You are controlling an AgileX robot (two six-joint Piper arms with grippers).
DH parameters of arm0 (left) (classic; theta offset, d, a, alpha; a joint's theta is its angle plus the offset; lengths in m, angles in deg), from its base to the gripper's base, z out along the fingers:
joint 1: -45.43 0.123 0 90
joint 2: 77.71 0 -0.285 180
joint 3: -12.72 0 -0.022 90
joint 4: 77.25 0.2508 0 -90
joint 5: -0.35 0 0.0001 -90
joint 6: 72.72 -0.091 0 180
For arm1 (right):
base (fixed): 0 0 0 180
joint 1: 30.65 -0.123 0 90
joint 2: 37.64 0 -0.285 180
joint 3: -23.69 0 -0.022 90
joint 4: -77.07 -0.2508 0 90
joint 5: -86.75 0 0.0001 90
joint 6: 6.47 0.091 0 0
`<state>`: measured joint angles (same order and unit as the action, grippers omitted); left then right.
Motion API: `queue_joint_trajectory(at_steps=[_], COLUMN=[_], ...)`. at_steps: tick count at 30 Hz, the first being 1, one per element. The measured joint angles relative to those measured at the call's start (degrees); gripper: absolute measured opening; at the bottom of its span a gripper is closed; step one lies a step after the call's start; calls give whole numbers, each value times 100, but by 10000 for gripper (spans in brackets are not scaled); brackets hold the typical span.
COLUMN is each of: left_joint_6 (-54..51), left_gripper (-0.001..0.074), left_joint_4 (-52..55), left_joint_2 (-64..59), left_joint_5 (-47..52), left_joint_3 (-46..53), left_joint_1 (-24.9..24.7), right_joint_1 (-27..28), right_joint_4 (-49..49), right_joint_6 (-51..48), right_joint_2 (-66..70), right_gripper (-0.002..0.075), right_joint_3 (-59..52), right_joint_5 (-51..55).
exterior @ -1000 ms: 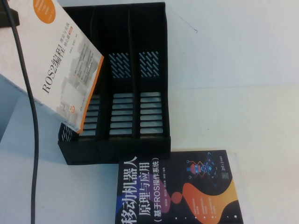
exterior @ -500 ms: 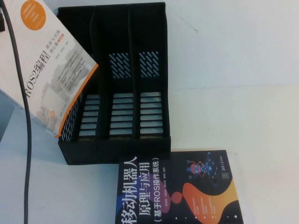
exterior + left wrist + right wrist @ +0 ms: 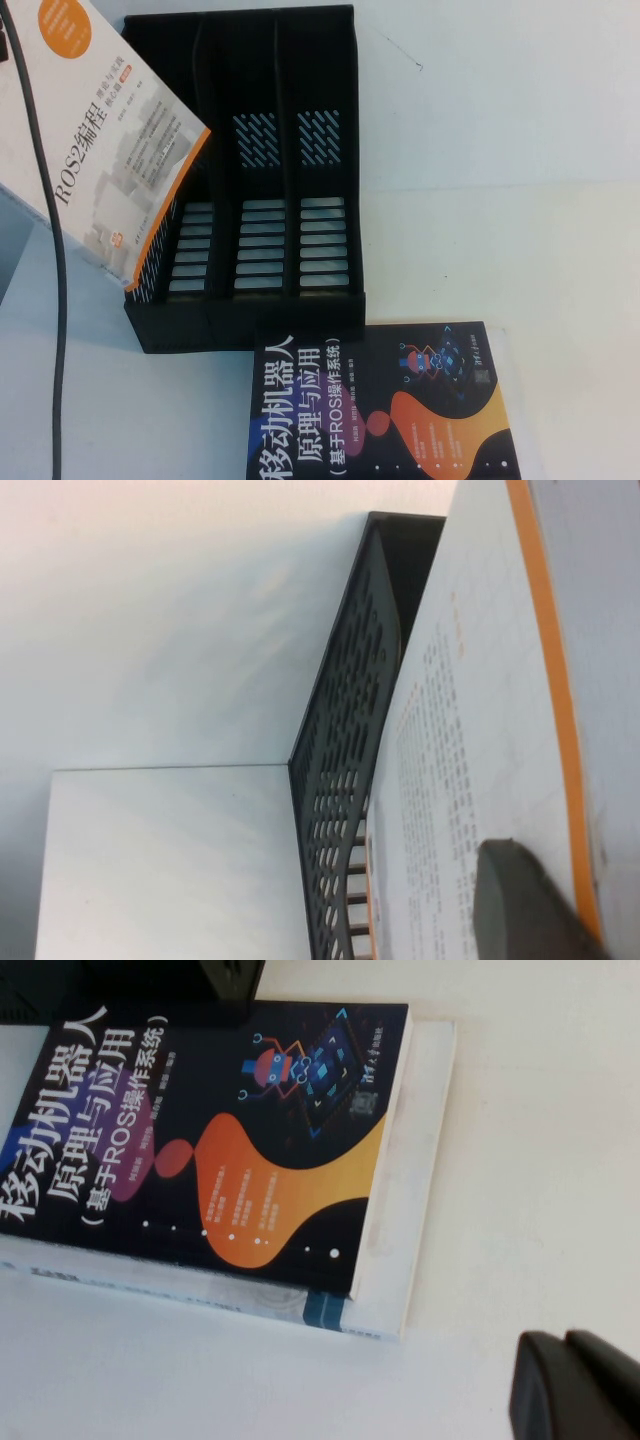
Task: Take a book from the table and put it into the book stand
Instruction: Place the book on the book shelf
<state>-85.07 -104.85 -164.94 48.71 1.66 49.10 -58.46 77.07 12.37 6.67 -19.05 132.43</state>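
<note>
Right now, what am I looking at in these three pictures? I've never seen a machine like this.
This is a two-armed table robot. One picture looks down from a raised camera; the other two come from cameras on each wrist. On the white table stands a black three-slot book stand. The left gripper, seen in its wrist camera, grips a white-and-orange ROS2 book, tilted at the stand's leftmost slot. A dark robotics book lies flat in front of the stand. The right gripper hovers near that book, holding nothing.
</note>
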Motion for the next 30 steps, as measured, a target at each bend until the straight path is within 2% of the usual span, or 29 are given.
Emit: queue_joint_trajectory(at_steps=[13, 30], left_joint_6=[269, -60], left_gripper=[101, 101], left_joint_4=[426, -690], left_joint_2=[195, -260], left_joint_5=[200, -121], left_joint_3=[-172, -217], left_joint_1=[0, 0], right_joint_1=[0, 0], right_joint_4=[-39, -52], right_joint_6=[0, 0], right_joint_2=[0, 0], right_gripper=[-1, -1], right_joint_3=[0, 0], right_joint_5=[0, -170])
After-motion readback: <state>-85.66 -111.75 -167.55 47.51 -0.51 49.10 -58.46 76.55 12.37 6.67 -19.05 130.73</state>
